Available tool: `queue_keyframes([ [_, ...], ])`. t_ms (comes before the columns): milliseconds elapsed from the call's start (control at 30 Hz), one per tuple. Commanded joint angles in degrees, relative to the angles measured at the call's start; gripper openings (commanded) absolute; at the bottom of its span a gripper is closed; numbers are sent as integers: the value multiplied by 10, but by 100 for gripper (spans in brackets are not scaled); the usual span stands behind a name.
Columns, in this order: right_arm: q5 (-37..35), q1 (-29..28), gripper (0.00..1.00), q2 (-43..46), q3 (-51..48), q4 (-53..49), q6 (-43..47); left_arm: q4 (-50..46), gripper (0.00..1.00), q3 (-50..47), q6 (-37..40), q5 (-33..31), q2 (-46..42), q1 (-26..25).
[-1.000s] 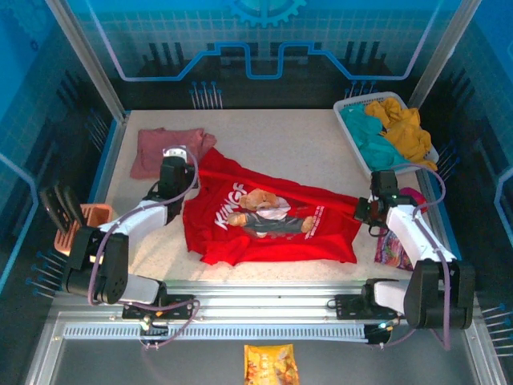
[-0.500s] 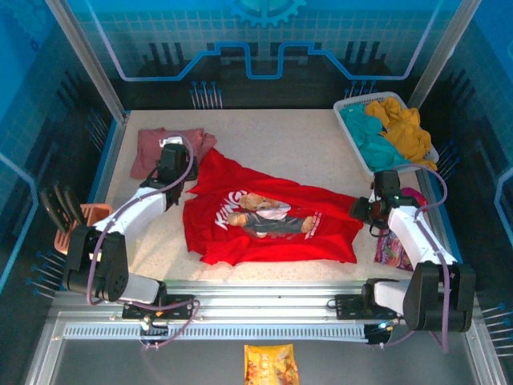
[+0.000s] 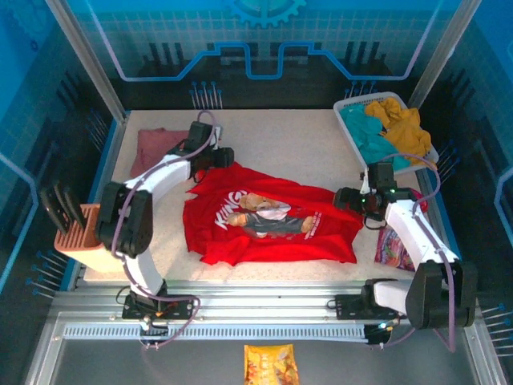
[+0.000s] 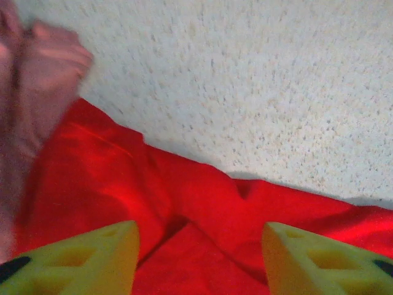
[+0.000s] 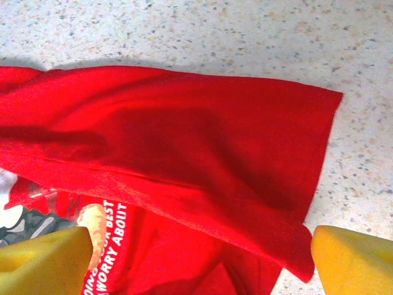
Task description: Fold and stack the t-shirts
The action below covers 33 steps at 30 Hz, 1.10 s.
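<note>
A: Lying rumpled at the middle of the speckled white table (image 3: 280, 136), the bright red cloth t-shirt (image 3: 268, 220) shows a teddy-bear print.
B: The dusty-pink cloth shirt (image 3: 156, 144)?
A: Bunched far-left. The left gripper (image 4: 199, 243) and right gripper (image 5: 202, 246) hover over red edges, jaws apart, empty.

basket (image 3: 346, 107): white, far right of the counter (image 3: 296, 144)
rack (image 3: 80, 239): orange, left edge
snack packet (image 3: 271, 365): orange, nearest, centre

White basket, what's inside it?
The basket holds teal cloth on the left and mustard cloth on the right, piled over the rim. Anything beneath them is covered, and so is the basket's floor.
</note>
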<state>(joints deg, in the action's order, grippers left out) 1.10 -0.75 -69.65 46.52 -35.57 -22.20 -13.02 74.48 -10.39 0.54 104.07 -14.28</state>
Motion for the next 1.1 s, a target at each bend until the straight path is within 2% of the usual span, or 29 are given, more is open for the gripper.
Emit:
queue_keyframes([
  [0, 9, -8, 92, 0, 12, -20, 6, -94, 49, 74, -51, 28, 49, -3],
  [100, 10, -11, 92, 7, 9, -14, 4, -119, 48, 99, -96, 11, 89, -14],
  [167, 10, -12, 92, 6, 13, -18, 4, -147, 47, 121, -102, -39, 110, -30],
  [300, 6, -13, 91, 6, 22, -25, 10, -191, 44, 151, -129, -92, 137, -49],
  [633, 8, -13, 91, 12, 14, -26, 13, -218, 39, 131, -174, -156, 130, -58],
  [767, 11, -13, 91, 13, 9, -23, 12, -208, 39, 132, -178, -164, 130, -58],
  [1067, 10, -13, 91, 14, 7, -23, 16, -196, 38, 149, -193, -139, 164, -64],
])
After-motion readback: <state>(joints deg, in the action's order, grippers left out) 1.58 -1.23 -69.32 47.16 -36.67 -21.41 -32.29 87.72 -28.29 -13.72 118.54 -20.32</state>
